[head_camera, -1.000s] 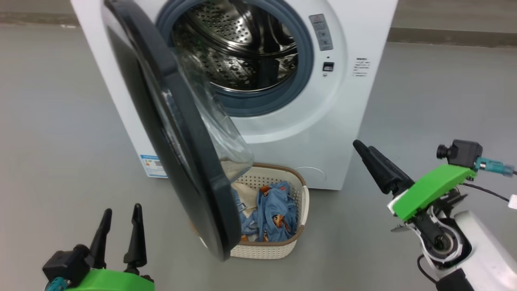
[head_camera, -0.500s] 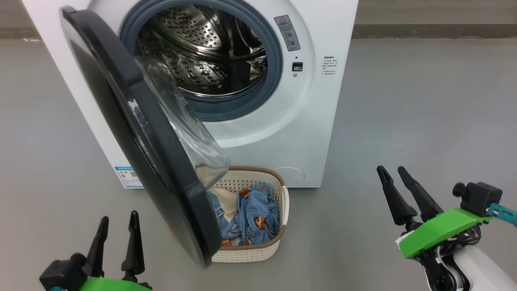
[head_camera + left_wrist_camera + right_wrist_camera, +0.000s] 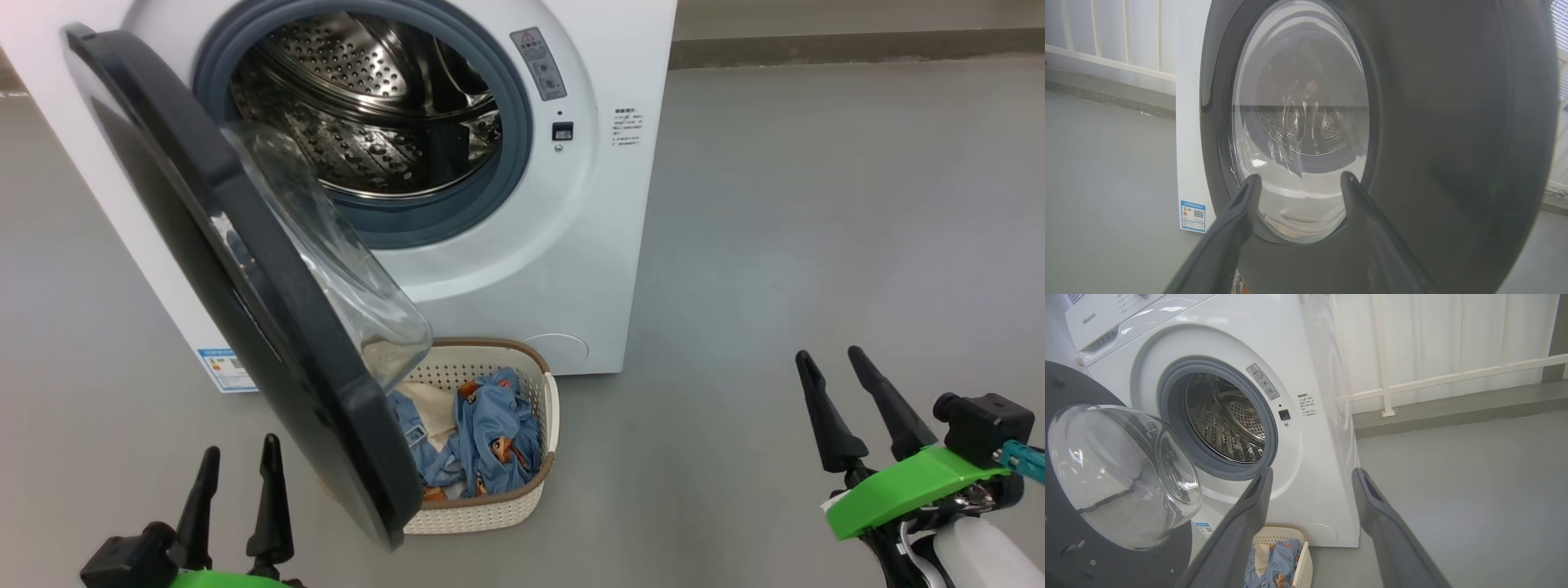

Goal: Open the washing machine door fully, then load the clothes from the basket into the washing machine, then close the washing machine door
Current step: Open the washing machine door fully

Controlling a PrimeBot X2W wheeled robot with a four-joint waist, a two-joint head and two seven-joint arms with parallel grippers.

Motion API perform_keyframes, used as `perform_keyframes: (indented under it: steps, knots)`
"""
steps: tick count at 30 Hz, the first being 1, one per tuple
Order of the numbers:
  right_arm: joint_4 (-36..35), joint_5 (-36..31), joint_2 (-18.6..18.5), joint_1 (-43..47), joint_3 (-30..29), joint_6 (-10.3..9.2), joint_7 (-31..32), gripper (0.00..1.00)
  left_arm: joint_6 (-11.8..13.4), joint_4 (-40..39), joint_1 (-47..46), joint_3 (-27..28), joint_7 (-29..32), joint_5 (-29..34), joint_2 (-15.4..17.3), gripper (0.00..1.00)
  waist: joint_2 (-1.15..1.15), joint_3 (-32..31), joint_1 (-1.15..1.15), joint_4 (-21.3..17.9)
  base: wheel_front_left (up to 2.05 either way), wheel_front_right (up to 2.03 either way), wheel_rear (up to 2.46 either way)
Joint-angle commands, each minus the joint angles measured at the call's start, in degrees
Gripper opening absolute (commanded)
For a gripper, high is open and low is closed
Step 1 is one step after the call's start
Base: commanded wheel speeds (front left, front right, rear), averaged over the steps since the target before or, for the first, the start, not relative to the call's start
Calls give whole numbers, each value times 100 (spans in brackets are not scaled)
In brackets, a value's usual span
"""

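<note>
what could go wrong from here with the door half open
The round black-rimmed glass door is only partly open and covers the left part of the cream perforated plastic basket; a reaching arm might knock it. The open left claw sits on the door's outer side, cut off from the light blue printed clothes. The bunched clothes may snag or drop on the way up.

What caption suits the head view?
Washing machine door partly open over the basket of clothes; left claw and right claw open, empty.
</note>
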Motion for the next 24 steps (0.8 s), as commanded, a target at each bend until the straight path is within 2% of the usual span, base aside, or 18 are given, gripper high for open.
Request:
perform_keyframes:
  steps: [1,5,10,24]
  knots:
    - [-164,-207,-46,10,-6,33,-68,100,-14,-170,-84,188,-37,63,39,100,0,21,0,-30,0,0,0]
    - [-251,-734,72,126,-247,33,-69,100,-19,-187,-92,198,-37,82,23,100,0,48,0,-47,0,0,0]
    - [-279,-1053,224,262,-414,33,-70,100,-25,-184,-111,225,-37,114,16,100,0,54,0,-47,0,0,0]
    - [-113,-1309,321,210,-376,33,-71,100,-34,-172,-170,260,-37,261,37,100,0,37,0,-77,0,0,0]
